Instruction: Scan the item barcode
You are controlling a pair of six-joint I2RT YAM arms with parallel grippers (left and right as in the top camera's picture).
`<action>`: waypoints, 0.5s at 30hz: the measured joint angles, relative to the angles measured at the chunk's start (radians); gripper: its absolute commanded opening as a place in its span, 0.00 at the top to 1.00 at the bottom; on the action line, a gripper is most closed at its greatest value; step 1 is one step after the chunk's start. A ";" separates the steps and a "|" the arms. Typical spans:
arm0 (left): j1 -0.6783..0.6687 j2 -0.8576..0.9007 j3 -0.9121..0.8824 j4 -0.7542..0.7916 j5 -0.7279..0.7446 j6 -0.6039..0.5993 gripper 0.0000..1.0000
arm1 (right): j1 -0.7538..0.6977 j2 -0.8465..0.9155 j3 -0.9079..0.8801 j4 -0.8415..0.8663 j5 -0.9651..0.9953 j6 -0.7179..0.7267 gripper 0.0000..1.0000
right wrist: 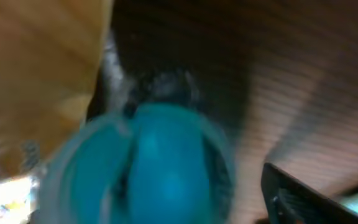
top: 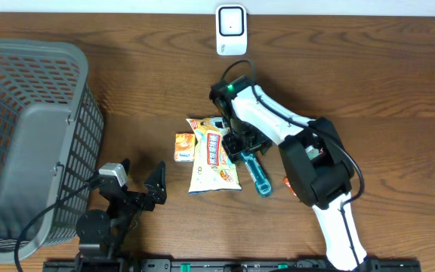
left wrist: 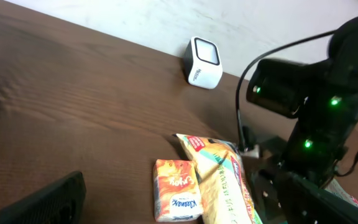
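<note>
The white barcode scanner (top: 231, 30) (left wrist: 204, 62) stands at the table's far edge. Three items lie mid-table: a small orange tissue pack (top: 183, 146) (left wrist: 178, 190), a yellow snack bag (top: 214, 159) (left wrist: 219, 180) and a teal item (top: 257, 172). My right gripper (top: 242, 142) is down over the teal item's far end. In the right wrist view the teal item (right wrist: 148, 168) fills the lower middle of the frame, blurred. One dark finger (right wrist: 303, 199) stands just right of it with a gap, so the right gripper (right wrist: 179, 205) is open. My left gripper (top: 138, 181) (left wrist: 173, 211) rests open near the front, holding nothing.
A large grey mesh basket (top: 29, 136) fills the left side. A small orange-red object (top: 288, 183) lies beside the right arm's black middle section. The right arm's black body (left wrist: 316, 124) blocks the right of the left wrist view.
</note>
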 measured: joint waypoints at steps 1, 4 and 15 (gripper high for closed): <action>0.000 0.000 0.000 0.000 0.000 0.000 0.02 | 0.000 0.000 0.000 -0.002 0.000 -0.004 0.45; 0.000 0.000 0.000 0.000 0.000 0.000 0.02 | 0.000 0.010 0.009 -0.010 -0.006 -0.012 0.63; 0.000 0.000 0.000 0.000 0.000 0.000 0.02 | -0.004 0.026 0.035 -0.034 -0.029 -0.059 0.99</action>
